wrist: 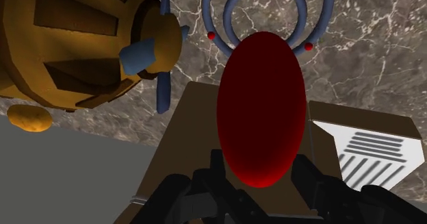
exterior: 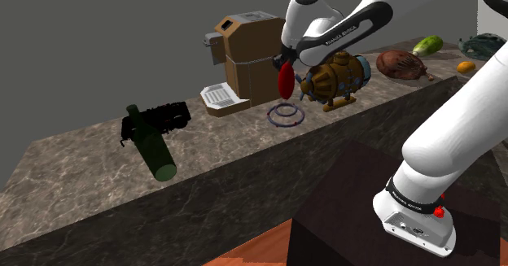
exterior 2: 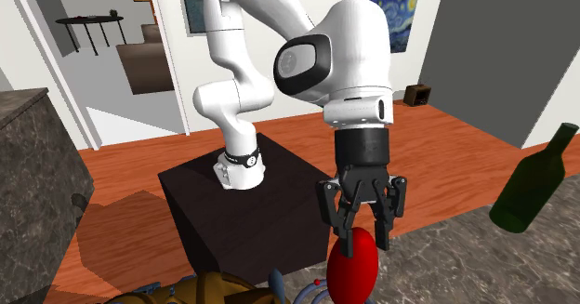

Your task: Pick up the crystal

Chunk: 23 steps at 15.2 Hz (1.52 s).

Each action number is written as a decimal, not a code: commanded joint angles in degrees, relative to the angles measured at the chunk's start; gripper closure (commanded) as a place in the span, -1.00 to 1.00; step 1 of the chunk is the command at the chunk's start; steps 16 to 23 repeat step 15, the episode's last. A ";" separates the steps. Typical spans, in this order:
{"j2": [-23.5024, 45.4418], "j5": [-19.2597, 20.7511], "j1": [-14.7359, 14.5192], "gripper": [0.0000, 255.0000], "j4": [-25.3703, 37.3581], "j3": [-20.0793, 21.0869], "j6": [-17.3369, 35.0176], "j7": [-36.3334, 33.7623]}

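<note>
The crystal (exterior: 286,80) is a smooth dark red egg shape. My black gripper (exterior: 286,64) is shut on its upper end, and it hangs upright a little above a blue-purple ring stand (exterior: 286,115) on the marble counter (exterior: 89,171). In the second exterior view the fingers (exterior 2: 346,226) clasp the crystal (exterior 2: 353,263) from both sides. In the wrist view the crystal (wrist: 261,109) sits between the fingers (wrist: 321,185), with the rings (wrist: 236,14) beyond it.
A golden-brown barrel-shaped model (exterior: 336,77) stands close beside the crystal. A brown coffee machine (exterior: 244,53) with a white tray is behind. A green bottle (exterior: 152,148) and a black object (exterior: 159,119) lie toward the shoulder view's left. Food items (exterior: 401,63) sit at the far right.
</note>
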<state>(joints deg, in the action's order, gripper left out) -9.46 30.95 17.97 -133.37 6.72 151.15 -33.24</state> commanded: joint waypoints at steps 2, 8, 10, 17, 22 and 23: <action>-1.06 -1.81 -0.48 1.00 0.99 -0.28 -1.84 1.89; -2.87 -4.85 -1.41 1.00 3.63 -0.69 -5.95 5.11; -3.37 -5.70 -1.67 1.00 4.62 -0.81 -7.35 6.05; -4.06 -6.91 -2.04 1.00 6.28 -0.97 -9.56 7.42; -4.06 -6.91 -2.04 1.00 6.28 -0.97 -9.56 7.42; -4.06 -6.91 -2.04 1.00 6.28 -0.97 -9.56 7.42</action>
